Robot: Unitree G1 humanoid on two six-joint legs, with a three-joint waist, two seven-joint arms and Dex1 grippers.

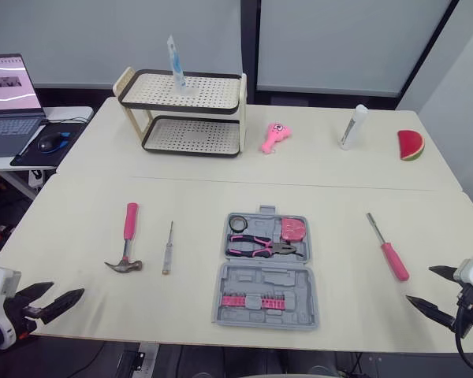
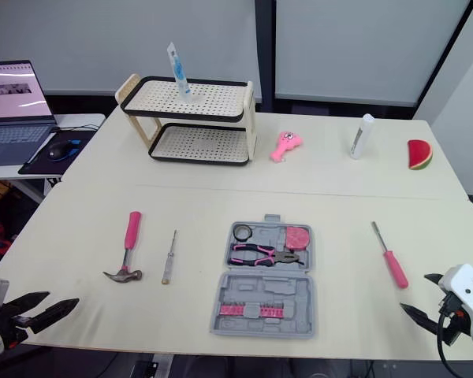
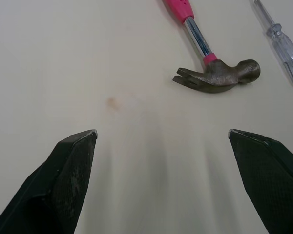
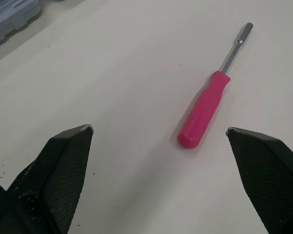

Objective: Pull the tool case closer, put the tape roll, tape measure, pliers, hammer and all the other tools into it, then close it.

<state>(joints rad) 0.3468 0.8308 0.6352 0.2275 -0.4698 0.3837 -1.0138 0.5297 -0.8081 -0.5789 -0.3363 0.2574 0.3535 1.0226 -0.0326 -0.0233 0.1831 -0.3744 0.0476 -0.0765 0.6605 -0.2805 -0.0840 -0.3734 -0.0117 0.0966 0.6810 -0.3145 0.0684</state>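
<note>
Beyond the left gripper point(image 3: 161, 132), jaws spread, lies the hammer point(image 3: 217, 77); right gripper point(image 4: 159, 129) likewise, facing the screwdriver point(image 4: 203, 110).

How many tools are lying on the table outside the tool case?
3: the hammer left of the tool case, the clear-handled screwdriver beside it, and the pink-handled driver to the case's right.

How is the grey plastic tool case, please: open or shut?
Open: the grey plastic tool case lies spread flat, pink-handled pliers visible inside.
</note>
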